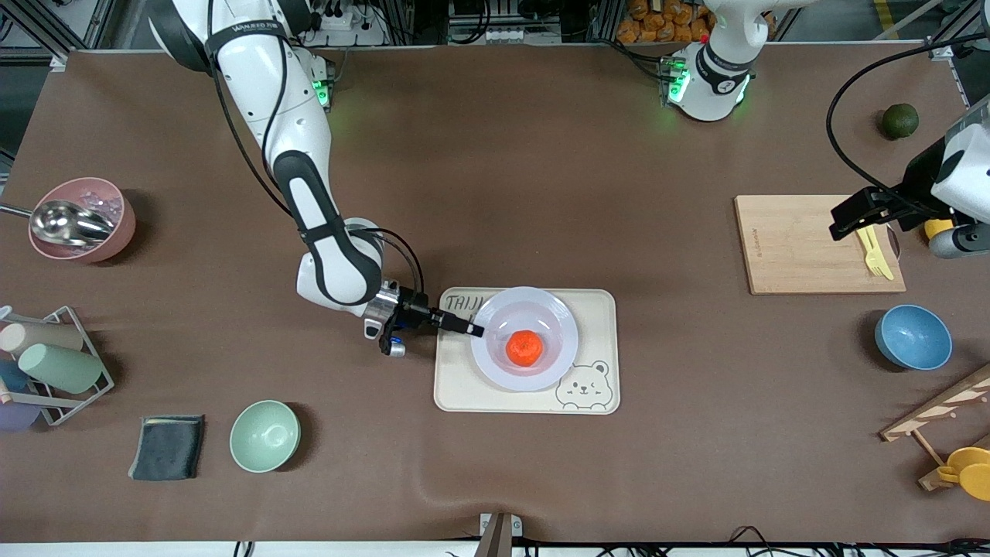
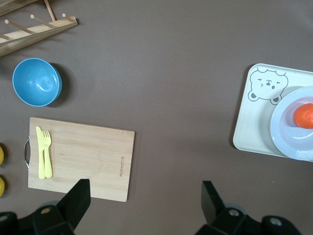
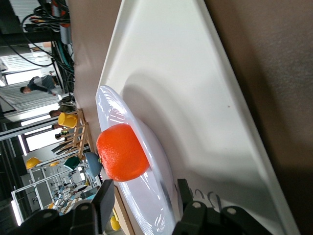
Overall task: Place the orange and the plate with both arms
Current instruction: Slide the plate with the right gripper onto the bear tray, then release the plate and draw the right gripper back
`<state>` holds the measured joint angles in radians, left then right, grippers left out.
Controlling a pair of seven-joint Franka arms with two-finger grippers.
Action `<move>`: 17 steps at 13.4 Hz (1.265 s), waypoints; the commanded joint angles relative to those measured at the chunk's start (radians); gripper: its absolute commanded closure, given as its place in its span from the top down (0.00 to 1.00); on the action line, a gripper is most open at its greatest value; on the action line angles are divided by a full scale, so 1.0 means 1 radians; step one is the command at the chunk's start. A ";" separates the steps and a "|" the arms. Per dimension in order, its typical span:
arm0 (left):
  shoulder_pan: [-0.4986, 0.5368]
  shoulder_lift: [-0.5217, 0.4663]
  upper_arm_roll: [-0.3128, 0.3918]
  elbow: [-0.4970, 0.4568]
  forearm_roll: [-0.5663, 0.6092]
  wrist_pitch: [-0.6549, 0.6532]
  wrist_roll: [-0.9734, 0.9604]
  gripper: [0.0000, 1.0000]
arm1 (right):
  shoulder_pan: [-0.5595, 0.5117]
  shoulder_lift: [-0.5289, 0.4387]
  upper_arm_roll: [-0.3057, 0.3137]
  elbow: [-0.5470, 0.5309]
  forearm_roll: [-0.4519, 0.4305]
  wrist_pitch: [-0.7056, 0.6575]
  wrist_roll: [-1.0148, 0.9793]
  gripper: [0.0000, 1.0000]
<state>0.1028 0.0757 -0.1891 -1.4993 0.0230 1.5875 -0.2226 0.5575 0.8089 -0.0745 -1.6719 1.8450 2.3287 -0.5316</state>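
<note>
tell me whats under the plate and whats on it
The orange sits in the plate, which rests on the cream bear tray. The right gripper is at the plate's rim. The tray's surface under the plate is hidden.

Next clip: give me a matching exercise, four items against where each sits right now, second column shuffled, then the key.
Items:
1. orange
2. plate
3. yellow fork
4. metal scoop

Places:
A. on the wooden cutting board
B. in the pink bowl
C. on the plate
D. on the cream bear tray

Pairs: 1-C, 2-D, 3-A, 4-B

The right gripper has its jaws either side of the plate's rim; the left gripper hangs open over the bare table beside the cutting board.
</note>
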 commanded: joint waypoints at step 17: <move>0.000 -0.022 -0.004 -0.001 -0.002 0.003 -0.003 1.00 | -0.005 -0.165 -0.362 0.109 -0.851 -0.428 0.519 0.75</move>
<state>0.1009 0.0741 -0.1934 -1.4932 0.0230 1.5876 -0.2227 0.5523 0.6673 -0.3820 -1.5792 1.0292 1.9832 -0.0282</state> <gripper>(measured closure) 0.000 0.300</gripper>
